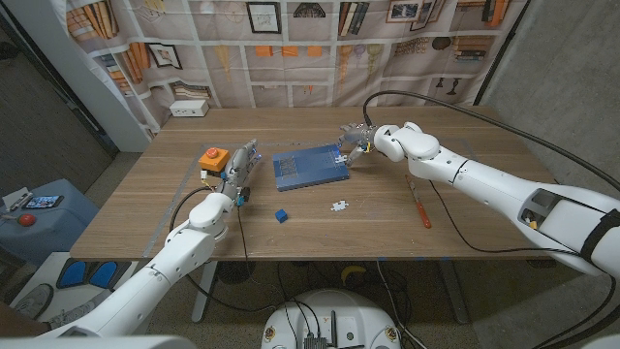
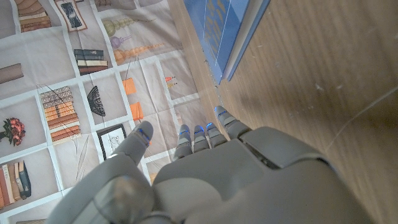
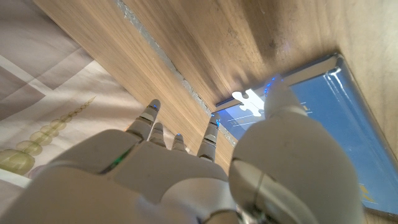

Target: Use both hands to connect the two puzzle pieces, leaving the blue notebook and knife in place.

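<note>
The blue notebook (image 1: 310, 167) lies in the middle of the table. A white puzzle piece (image 3: 247, 102) sits on its far right corner, small in the head view (image 1: 340, 156). My right hand (image 1: 356, 139) hovers over that corner with fingers spread and its thumb (image 3: 280, 93) right beside the piece; I cannot tell if it touches. A second white puzzle piece (image 1: 338, 206) lies on the bare wood in front of the notebook, and a small blue piece (image 1: 281, 215) lies to its left. My left hand (image 1: 240, 167) stands left of the notebook (image 2: 227, 31), fingers apart, holding nothing.
The knife (image 1: 418, 204), with an orange handle, lies on the table right of the notebook, under my right forearm. An orange button box (image 1: 211, 158) stands just left of my left hand. A white box (image 1: 189, 109) sits at the far left edge.
</note>
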Motion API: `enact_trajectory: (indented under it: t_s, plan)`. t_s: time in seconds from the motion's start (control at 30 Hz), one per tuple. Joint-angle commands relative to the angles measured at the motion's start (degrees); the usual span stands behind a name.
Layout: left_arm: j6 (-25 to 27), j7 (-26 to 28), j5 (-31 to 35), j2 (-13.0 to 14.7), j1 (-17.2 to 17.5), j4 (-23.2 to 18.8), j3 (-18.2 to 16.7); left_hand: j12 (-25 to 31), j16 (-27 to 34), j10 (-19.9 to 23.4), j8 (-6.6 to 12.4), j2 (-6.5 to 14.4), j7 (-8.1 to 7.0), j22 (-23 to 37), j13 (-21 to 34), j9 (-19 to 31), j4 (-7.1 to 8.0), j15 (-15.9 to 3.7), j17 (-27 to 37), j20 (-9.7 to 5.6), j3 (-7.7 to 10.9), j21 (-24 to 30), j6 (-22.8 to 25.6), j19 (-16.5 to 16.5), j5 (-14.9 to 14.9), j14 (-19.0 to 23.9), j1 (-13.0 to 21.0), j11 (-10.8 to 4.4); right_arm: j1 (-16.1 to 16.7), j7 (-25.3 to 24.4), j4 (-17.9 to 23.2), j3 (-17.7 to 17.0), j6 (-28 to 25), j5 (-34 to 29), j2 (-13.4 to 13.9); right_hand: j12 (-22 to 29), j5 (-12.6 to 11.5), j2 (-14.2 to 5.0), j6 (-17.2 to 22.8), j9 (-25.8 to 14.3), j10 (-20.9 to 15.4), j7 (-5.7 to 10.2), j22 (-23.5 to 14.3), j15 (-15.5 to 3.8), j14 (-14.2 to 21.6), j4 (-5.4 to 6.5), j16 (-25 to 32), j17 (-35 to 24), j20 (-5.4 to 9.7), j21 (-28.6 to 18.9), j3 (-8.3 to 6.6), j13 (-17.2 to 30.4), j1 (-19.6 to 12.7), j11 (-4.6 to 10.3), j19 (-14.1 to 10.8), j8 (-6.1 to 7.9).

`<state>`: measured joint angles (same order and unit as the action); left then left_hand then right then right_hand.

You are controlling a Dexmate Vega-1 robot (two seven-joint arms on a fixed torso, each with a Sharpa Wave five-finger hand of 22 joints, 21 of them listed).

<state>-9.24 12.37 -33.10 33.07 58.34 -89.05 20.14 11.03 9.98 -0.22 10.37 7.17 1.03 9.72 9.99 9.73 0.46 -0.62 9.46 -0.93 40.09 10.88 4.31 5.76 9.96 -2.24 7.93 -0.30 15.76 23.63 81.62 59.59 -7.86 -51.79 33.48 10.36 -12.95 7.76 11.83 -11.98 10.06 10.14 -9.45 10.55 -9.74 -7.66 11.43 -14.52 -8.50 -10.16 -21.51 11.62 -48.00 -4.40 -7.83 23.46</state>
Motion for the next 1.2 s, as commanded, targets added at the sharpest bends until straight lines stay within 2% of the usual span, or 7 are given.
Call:
enact_trajectory:
  t_s: [0.03,0.53,0.73,1.0,1.2]
  plan:
    - [0.1,0.5,0.0,0.0,0.6,-0.6,-0.1,-0.1,0.3,0.1,0.03,3.6,-0.20,0.2,0.1,0.3,-0.02,0.08,0.3,0.12,0.38,0.2,0.4,0.0,0.1,0.0,-0.6,-0.15,0.0,0.9,-0.7,0.5,-0.6,-0.4,-0.3,0.2,-0.3,-0.23,-0.2,-0.1,1.5,0.05,-0.3,0.05,-0.3,0.17,0.1,-0.3,-0.12,0.0,0.37,0.1,0.3,-0.31,0.6,-0.15]
    - [0.5,0.8,0.0,0.0,0.6,-0.8,0.1,-0.1,0.3,0.1,0.08,3.6,-0.23,0.2,0.1,0.3,-0.05,0.01,0.3,0.08,0.44,0.2,0.6,0.0,0.1,0.0,-0.5,-0.14,-0.4,-0.6,-3.2,1.0,-0.8,0.2,-1.4,0.9,-0.3,-0.82,1.9,-0.1,0.5,0.77,-0.3,-0.23,0.5,0.16,0.6,-0.3,0.24,-0.5,0.44,0.1,0.7,0.06,0.1,0.53]
    - [0.6,0.7,0.0,-0.1,0.6,-0.7,0.1,0.0,0.3,0.1,0.07,3.6,-0.25,0.2,0.1,0.3,-0.07,0.09,0.3,0.09,0.45,0.2,0.6,0.1,0.1,0.0,-0.5,-0.10,-0.1,-2.3,-3.5,1.0,-1.1,0.4,-1.5,1.6,-0.3,-1.34,6.1,-0.2,-1.4,1.88,-0.3,-0.99,1.7,-0.48,1.2,-0.2,0.84,-0.9,0.32,0.0,0.0,0.98,-1.2,2.19]
    - [0.7,0.6,0.0,-0.2,0.2,-0.4,0.3,0.0,0.3,0.2,0.10,3.6,-0.20,0.2,0.2,0.3,-0.07,0.06,0.3,0.07,0.48,0.3,0.7,0.1,0.1,0.0,-0.5,-0.11,0.6,-5.5,-3.2,0.6,-1.5,0.7,-1.3,2.3,-0.3,-1.87,12.1,-0.4,-5.0,2.12,-0.2,-2.51,4.3,-1.13,2.2,0.1,1.76,-1.4,0.26,-0.2,-1.0,3.22,-3.7,4.61]
    - [0.8,0.5,-0.1,-0.3,0.0,-0.2,0.4,0.0,0.3,0.3,0.11,3.6,-0.22,0.2,0.2,0.3,-0.07,0.10,0.3,0.07,0.48,0.2,0.7,0.1,0.1,0.0,-0.5,-0.18,0.9,-6.8,-3.5,0.4,-1.6,1.2,-1.5,2.7,-0.3,-1.87,15.0,-0.5,-7.2,2.25,-0.2,-3.38,5.5,-1.40,2.5,0.2,2.15,-1.4,0.31,-0.2,-1.7,4.65,-4.8,5.76]
